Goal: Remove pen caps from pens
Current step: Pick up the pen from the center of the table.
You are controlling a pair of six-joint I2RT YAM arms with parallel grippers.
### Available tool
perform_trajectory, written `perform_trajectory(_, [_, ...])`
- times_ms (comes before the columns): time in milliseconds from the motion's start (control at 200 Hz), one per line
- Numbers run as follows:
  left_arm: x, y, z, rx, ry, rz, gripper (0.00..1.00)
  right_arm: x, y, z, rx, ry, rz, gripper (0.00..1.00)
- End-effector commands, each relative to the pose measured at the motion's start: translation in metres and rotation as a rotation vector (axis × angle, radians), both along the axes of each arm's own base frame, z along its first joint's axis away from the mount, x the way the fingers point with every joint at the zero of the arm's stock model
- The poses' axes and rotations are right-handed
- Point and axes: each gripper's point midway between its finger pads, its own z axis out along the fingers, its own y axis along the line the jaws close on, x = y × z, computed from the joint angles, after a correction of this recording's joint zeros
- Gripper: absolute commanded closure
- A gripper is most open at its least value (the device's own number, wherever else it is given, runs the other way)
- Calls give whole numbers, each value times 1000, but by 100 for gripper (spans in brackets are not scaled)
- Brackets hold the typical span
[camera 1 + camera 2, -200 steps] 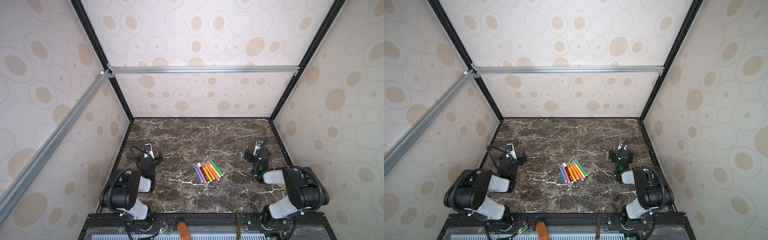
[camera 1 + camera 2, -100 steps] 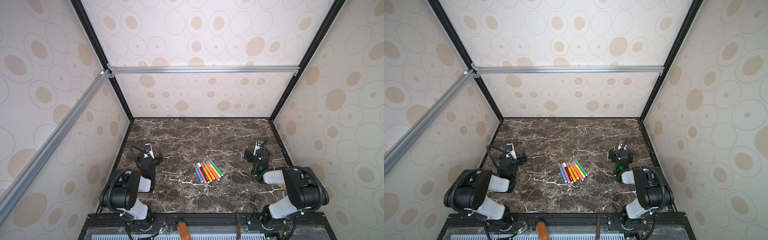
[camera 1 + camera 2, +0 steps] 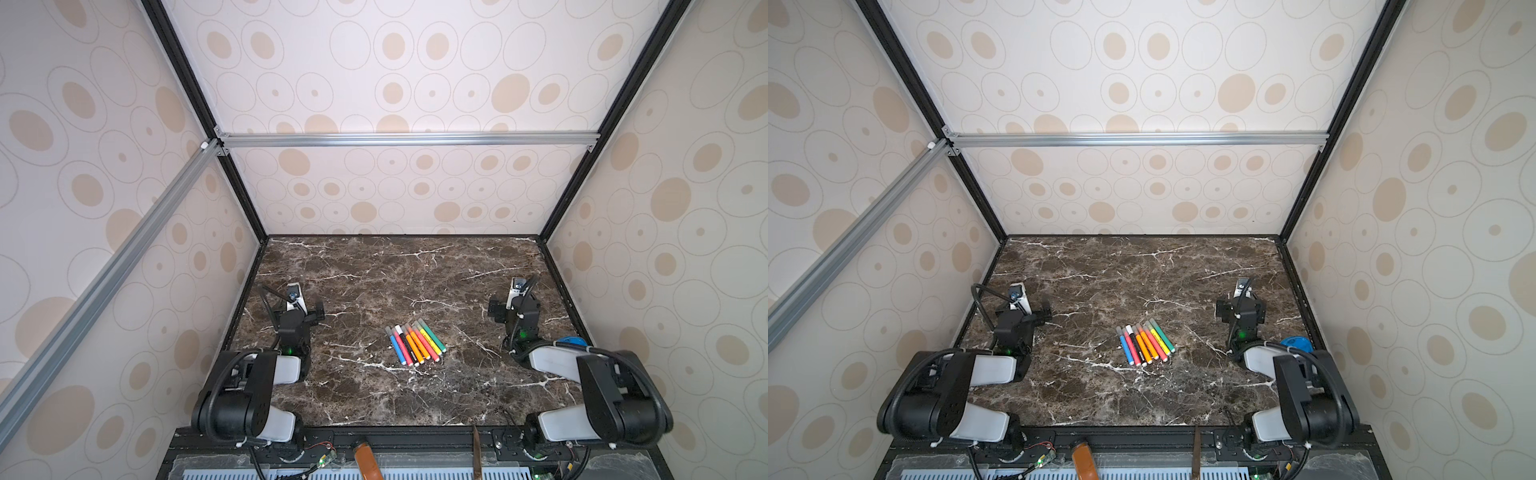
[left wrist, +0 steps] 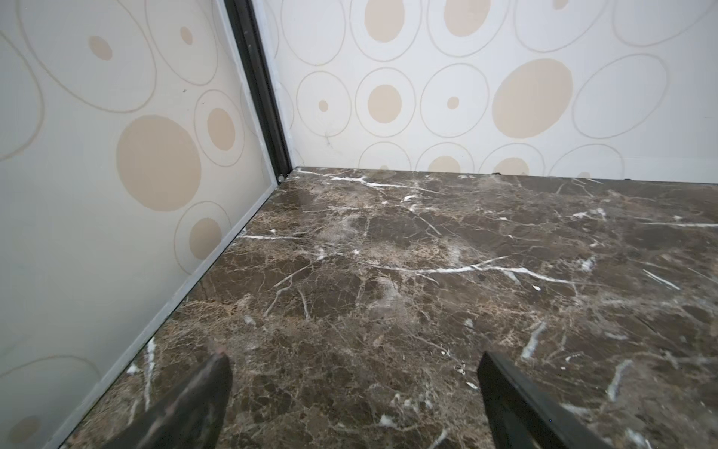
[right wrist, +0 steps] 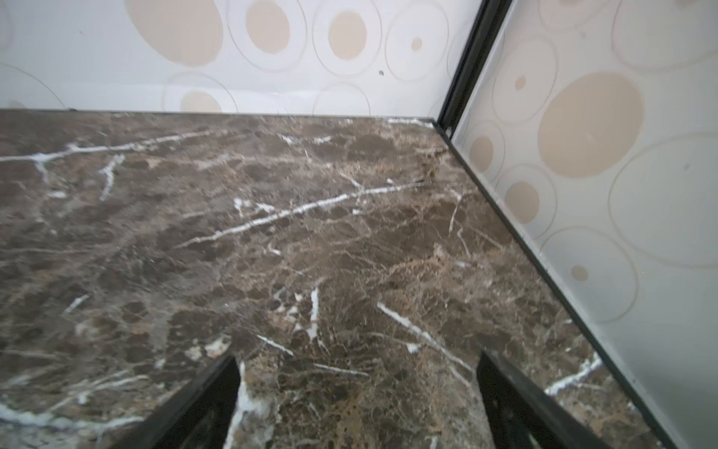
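Dark marble bench [image 3: 374,270], spotted cream walls [image 3: 395,195] on three sides. Capped pens [image 3: 415,345] lie mid-bench; left gripper [image 4: 351,369] at nine o'clock, right gripper [image 5: 359,361] at three, both released, empty.

Left claw [image 4: 351,357] gaping, empty, right claw [image 5: 357,357] gaping, empty, both held low
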Motion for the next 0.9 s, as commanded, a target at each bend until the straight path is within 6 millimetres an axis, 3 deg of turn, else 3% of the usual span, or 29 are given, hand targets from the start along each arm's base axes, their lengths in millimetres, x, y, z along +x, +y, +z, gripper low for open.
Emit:
perform_trajectory(0, [1, 12, 12, -84, 67, 138, 0, -2, 2, 32, 126, 30, -52, 1])
perform_trajectory(45, [-1, 14, 16, -144, 77, 176, 0, -1, 16, 37, 189, 64, 3, 0])
perform_trajectory(135, [-4, 4, 29, -230, 65, 131, 0, -6, 74, 34, 341, 212, 283, 2])
perform_trajectory(195, [-11, -3, 38, -308, 31, 98, 0, -10, 98, 32, 388, 278, 333, 2])
perform_trajectory(290, [-26, -22, 53, -416, -41, -19, 0, -27, 145, 20, 228, 443, 393, 2])
perform_trajectory(445, [-48, -28, 66, -469, -77, -64, 0, -52, 224, 10, -18, 613, 510, 1])
perform_trajectory(540, [-54, -26, 73, -442, -72, -58, 0, -66, 269, 0, -56, 698, 589, 13])
perform_trajectory(590, [-58, -23, 66, -435, -37, -33, 0, -74, 292, -6, -55, 746, 630, 19])
perform_trajectory(720, [-60, -18, 54, -437, 13, 9, 0, -90, 335, -19, -41, 845, 691, 32])
perform_trajectory(890, [-56, -17, 41, -437, 55, 31, 0, -108, 364, -37, -60, 933, 708, 38])
